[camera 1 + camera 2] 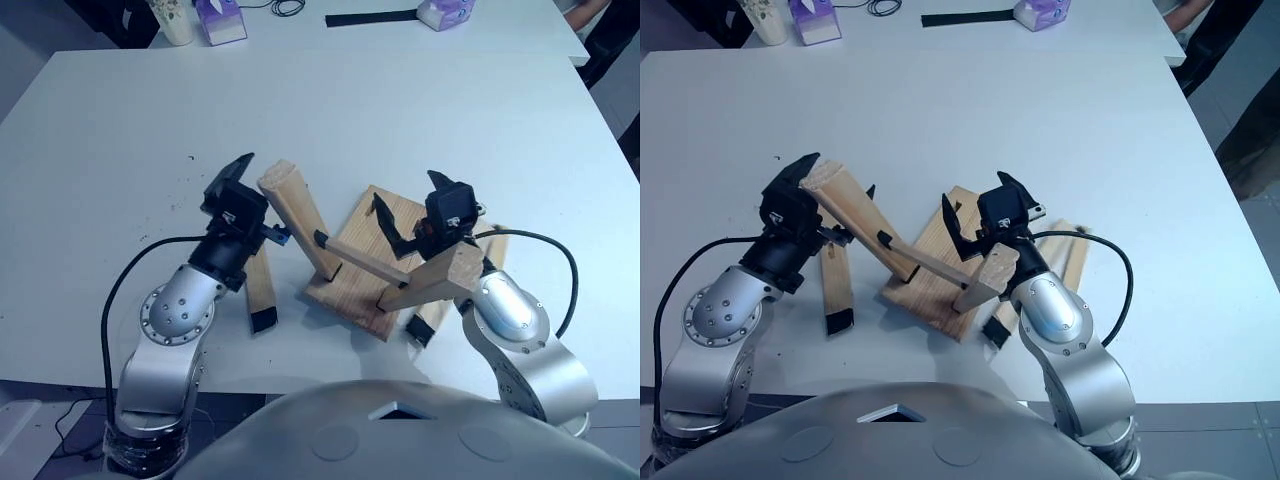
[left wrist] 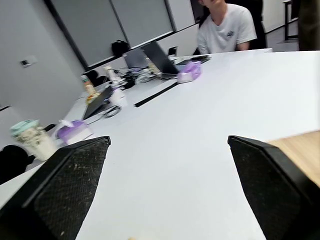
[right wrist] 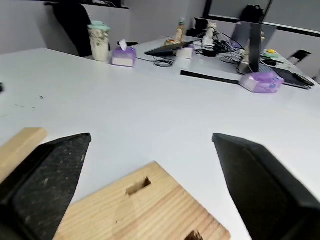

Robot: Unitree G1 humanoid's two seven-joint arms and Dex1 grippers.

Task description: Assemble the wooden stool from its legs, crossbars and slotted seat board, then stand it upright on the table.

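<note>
Far behind seat board (image 1: 345, 292), cup (image 1: 172, 20), tissue box (image 1: 222, 22)

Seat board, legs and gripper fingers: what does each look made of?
Seat board: pale wood that looks bare or only lightly finished, with clear grain lines and a slot cut through it. Legs: the same light wood, matt, with no gloss. Fingers: black, probably hard plastic or rubber-faced. The pad surface looks speckled and rough, but the exact material is unclear.

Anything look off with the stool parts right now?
No. The two legs joined by a crossbar stand fitted in the seat board, splayed outward. Left hand and right hand are open, gripping nothing. Three more wooden pieces lie loose beside the board.
</note>
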